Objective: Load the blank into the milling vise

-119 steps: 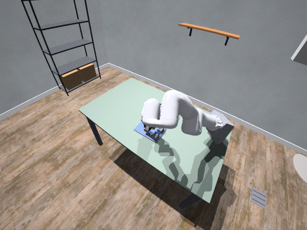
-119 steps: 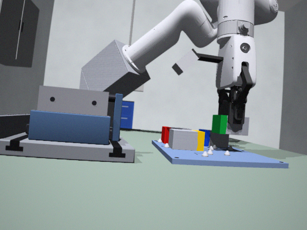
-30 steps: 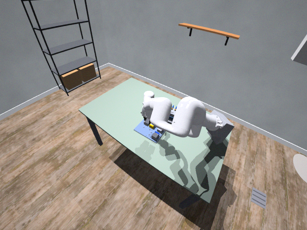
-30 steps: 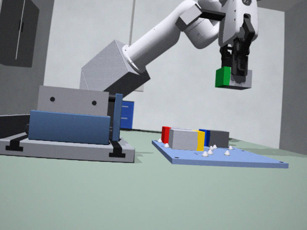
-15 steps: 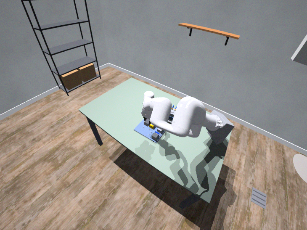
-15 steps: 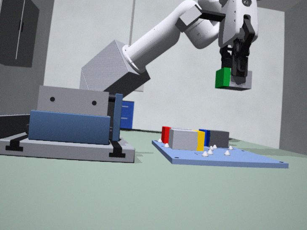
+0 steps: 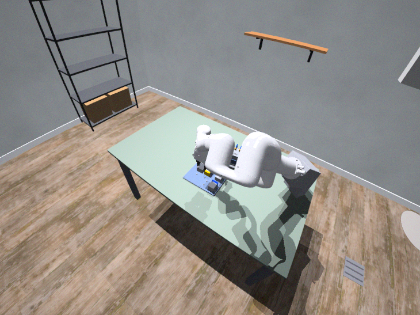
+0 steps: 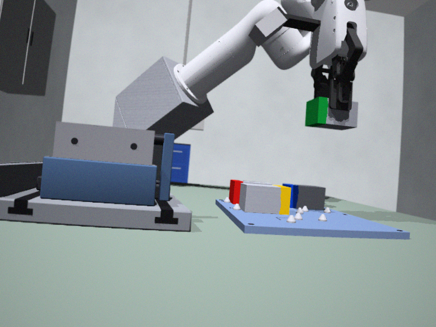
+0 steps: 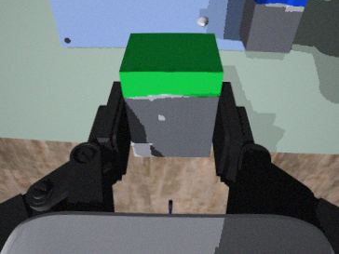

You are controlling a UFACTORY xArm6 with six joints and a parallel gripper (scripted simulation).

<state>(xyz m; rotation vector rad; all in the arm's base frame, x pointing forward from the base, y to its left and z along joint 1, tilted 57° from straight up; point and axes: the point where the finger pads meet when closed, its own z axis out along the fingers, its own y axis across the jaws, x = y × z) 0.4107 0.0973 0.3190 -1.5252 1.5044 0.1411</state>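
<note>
My gripper (image 8: 336, 105) (image 9: 171, 101) is shut on the green-ended blank (image 8: 318, 113) (image 9: 172, 82), gripping its grey part by the sides. The blank hangs level, high above the infeed plate (image 8: 327, 231) (image 9: 130, 15). In the wrist view its green end points toward the top of the picture; in the exterior view it points left, toward the vise side. The milling vise (image 8: 98, 179) stands at the left in the exterior view, its near end block (image 8: 105, 143) without visible hoses. The gap between the jaws and the low bars are hidden there. In the top view the arm covers most of the vise.
On the infeed plate stand a yellow-ended blank (image 8: 261, 198), a red-ended blank (image 8: 235, 191) and a blue-ended blank (image 8: 310, 197) (image 9: 270, 26), with several white cone pins. An upright blue plate (image 8: 166, 167) rises at the vise's end facing the infeed plate.
</note>
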